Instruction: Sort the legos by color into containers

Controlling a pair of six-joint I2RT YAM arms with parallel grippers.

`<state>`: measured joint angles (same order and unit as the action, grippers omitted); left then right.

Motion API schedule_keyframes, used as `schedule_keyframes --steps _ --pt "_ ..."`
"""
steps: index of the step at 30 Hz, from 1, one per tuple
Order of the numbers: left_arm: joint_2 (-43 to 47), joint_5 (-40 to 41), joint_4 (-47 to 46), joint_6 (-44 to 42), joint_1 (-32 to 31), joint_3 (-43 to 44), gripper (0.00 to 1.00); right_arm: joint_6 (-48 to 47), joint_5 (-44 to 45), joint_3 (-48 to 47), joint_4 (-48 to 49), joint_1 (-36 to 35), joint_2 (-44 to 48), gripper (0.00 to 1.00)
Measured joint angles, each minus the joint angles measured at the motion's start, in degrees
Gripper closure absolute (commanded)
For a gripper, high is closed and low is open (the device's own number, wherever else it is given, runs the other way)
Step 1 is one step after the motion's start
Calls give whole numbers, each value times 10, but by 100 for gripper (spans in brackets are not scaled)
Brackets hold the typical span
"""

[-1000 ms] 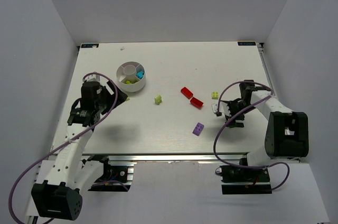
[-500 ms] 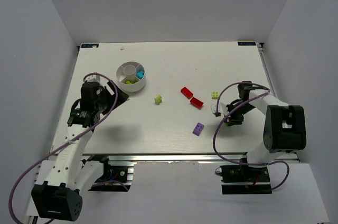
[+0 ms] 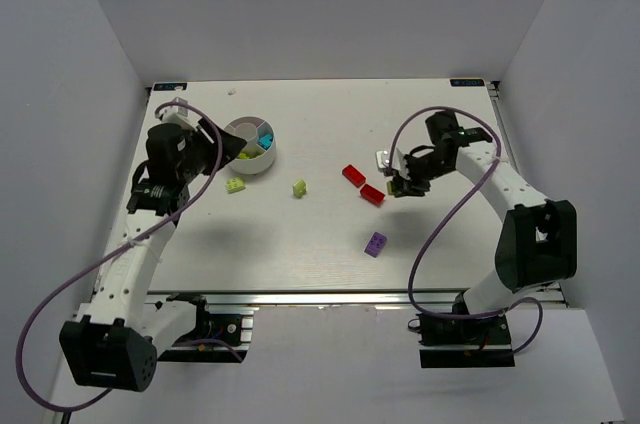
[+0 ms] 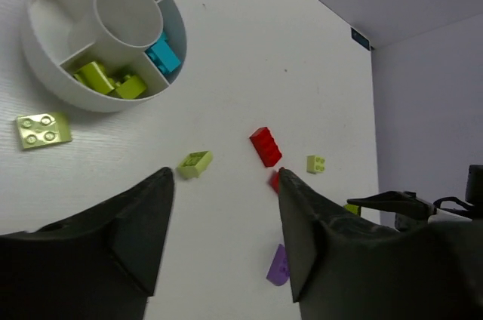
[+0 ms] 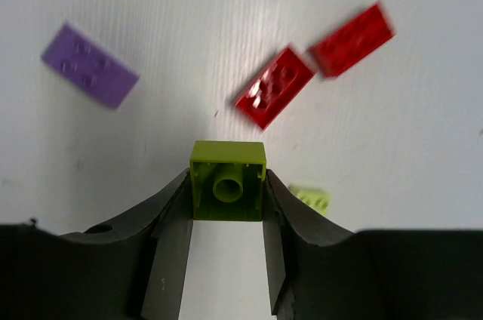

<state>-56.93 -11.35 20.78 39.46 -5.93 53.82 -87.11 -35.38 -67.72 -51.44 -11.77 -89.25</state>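
The white divided dish (image 3: pixel 247 160) stands at the back left; in the left wrist view (image 4: pixel 45 63) it holds lime bricks (image 4: pixel 106 78), a cyan brick (image 4: pixel 162 54) and a bit of purple. My right gripper (image 5: pixel 228 184) is shut on a lime-green brick (image 5: pixel 228 183), held above the table near two red bricks (image 5: pixel 274 87) (image 5: pixel 352 39). In the top view the right gripper (image 3: pixel 402 184) is just right of the red bricks (image 3: pixel 353 174). My left gripper (image 4: pixel 224 176) is open and empty, raised beside the dish (image 3: pixel 225 147).
Loose on the table: a flat lime brick (image 3: pixel 235 185) by the dish, a lime brick (image 3: pixel 299 187) mid-table, a purple brick (image 3: pixel 375 243) toward the front, and a small lime brick (image 5: pixel 311 198) under the right gripper.
My right gripper has risen and swung back-left from the right side to the red bricks, carrying the lime brick. My left gripper moved toward the dish, uncovering the flat lime brick.
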Motion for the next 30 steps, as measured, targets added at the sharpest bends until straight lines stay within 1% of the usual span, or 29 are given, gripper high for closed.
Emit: schedule_keyframes --steps 1,2,5,11,14,17,22,30 --pt "-16 -11 -10 1 0 5 38 18 -11 -13 7 -14 -2 98" --pt "-32 -23 -21 3 1 7 39 43 -24 -26 18 -28 -5 99" --pt "-70 -64 -46 12 1 6 38 109 -54 -50 68 -71 -17 100" --pt "-90 -141 -126 59 1 -30 38 295 -70 -64 233 -160 -54 100" --pt "-94 -153 -150 76 -10 -50 38 381 -69 -87 301 -200 -87 100" --pt "-111 -151 -159 80 -39 -52 39 445 -67 -122 349 -235 -122 100" --pt "-131 -139 -160 80 -83 -52 40 511 -61 -161 391 -272 -155 100" --pt "-131 -117 -148 76 -107 -52 42 555 -48 -169 414 -294 -161 100"
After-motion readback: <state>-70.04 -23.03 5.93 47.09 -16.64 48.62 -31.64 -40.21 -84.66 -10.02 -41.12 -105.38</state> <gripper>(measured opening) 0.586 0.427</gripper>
